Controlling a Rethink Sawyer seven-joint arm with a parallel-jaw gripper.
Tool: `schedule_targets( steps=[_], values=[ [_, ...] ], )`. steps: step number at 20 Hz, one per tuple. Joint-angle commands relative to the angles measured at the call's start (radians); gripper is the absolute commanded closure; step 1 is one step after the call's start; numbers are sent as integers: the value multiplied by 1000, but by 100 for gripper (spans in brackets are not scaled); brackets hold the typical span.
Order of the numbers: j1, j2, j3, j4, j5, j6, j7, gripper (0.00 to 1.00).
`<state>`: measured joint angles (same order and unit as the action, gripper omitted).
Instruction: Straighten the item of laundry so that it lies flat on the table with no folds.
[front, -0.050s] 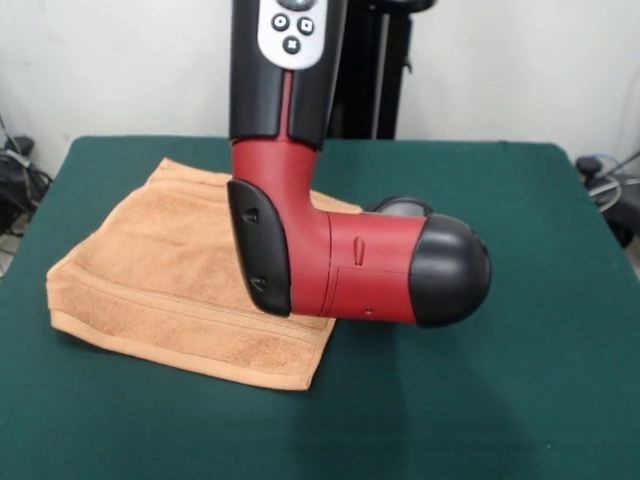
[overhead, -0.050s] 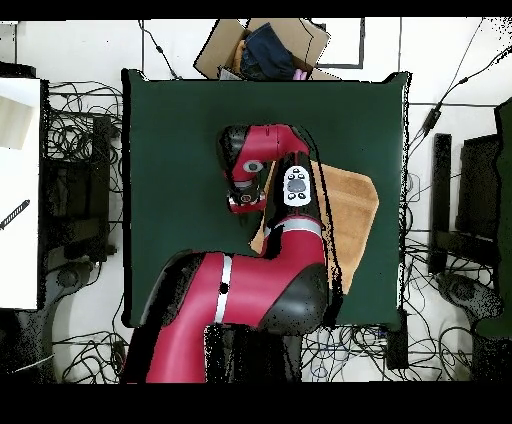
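Note:
The item of laundry (front, -0.050s: 170, 280) is an orange-tan towel on the left half of the dark green table (front, -0.050s: 500, 400). Its near edge shows two stacked layers, so it lies folded over. From above, the towel (overhead, -0.050s: 352, 215) pokes out to the right of the arm, near the table's (overhead, -0.050s: 170, 150) right edge. The red and black arm bends low over the towel's right part and covers it. In the overhead view the gripper (overhead, -0.050s: 243, 201) sits at the arm's end, left of the towel, over bare green. The front view hides it behind the wrist.
In the overhead view a cardboard box (overhead, -0.050s: 268, 48) holding dark cloth stands at the table's top edge. Cables lie on the floor all round the table, and a white surface (overhead, -0.050s: 18, 190) is at the left.

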<state>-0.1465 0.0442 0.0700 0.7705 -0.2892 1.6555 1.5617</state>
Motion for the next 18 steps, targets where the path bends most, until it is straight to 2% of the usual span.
schedule_targets(
  steps=[1,7,10,11,14,15,18],
  values=[
    [1,19,-8,-8,34,50,229,0],
    [21,-77,-19,143,42,-38,217,0],
    [37,-42,-16,101,35,-25,218,0],
    [39,-68,-19,139,43,-45,224,0],
    [43,-86,-18,161,42,-61,212,0],
    [46,-63,-14,135,36,-55,209,0],
    [45,-71,-15,159,38,-67,208,0]
  ],
)
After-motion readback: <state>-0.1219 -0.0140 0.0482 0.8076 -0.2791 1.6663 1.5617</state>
